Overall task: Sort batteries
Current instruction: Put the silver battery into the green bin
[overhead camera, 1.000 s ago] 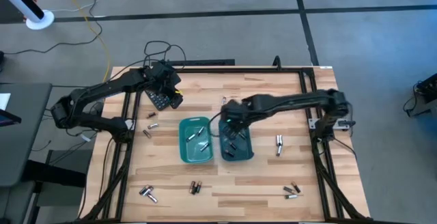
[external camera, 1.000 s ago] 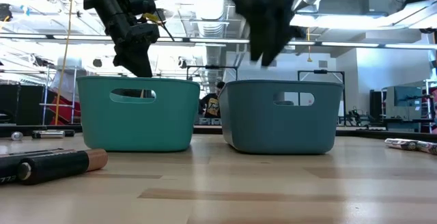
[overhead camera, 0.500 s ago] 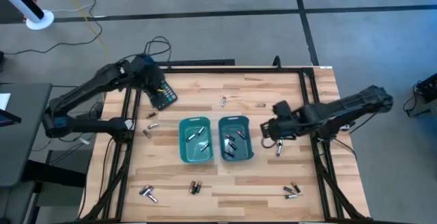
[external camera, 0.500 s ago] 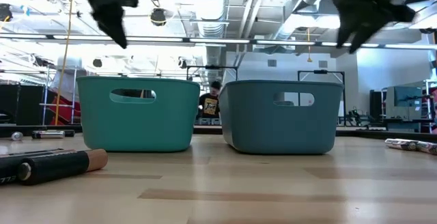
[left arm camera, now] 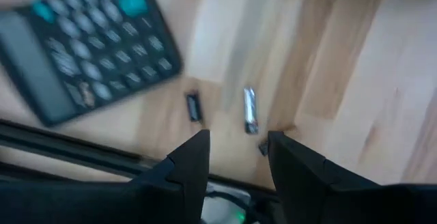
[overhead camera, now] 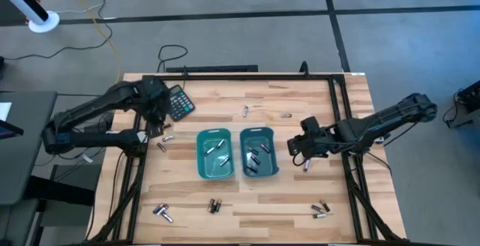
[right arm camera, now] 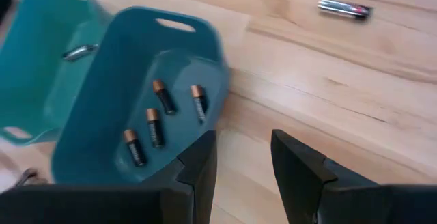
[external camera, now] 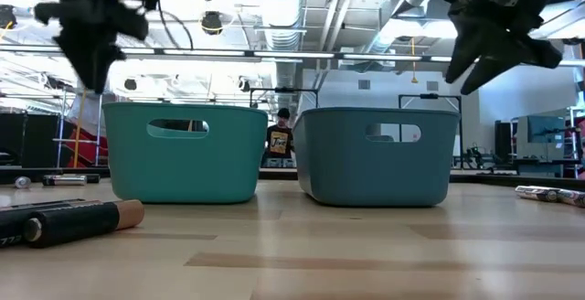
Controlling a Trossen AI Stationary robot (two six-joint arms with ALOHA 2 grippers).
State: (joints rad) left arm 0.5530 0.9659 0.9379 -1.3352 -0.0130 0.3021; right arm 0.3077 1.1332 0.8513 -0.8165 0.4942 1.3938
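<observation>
Moved: the left hand (overhead camera: pixel 156 115) has come from the far edge of the calculator (overhead camera: pixel 179 101) to its left side, over two batteries (left arm camera: pixel 250 109); the right hand (overhead camera: pixel 303 147) has come from over the right bin to its right side.
Left hand: fingers (left arm camera: pixel 189 161) a narrow gap apart, empty; the calculator lies just ahead of it, and a dark cell (left arm camera: pixel 194 106) and a silvery cell lie on the worktop (overhead camera: pixel 300 193) close in front of the fingertips.
Right hand: fingers (right arm camera: pixel 199 161) a narrow gap apart, empty; it hovers just right of the right bin (overhead camera: pixel 259 153).
Right bin: holds four dark cells with copper ends (right arm camera: pixel 162 97), near the hand.
Left bin (overhead camera: pixel 214 154): beyond the right bin from the right hand; a silvery cell (right arm camera: pixel 80 51) inside.
Loose cell (right arm camera: pixel 345 8): silvery, on the worktop ahead of the right hand, apart from the bins.
</observation>
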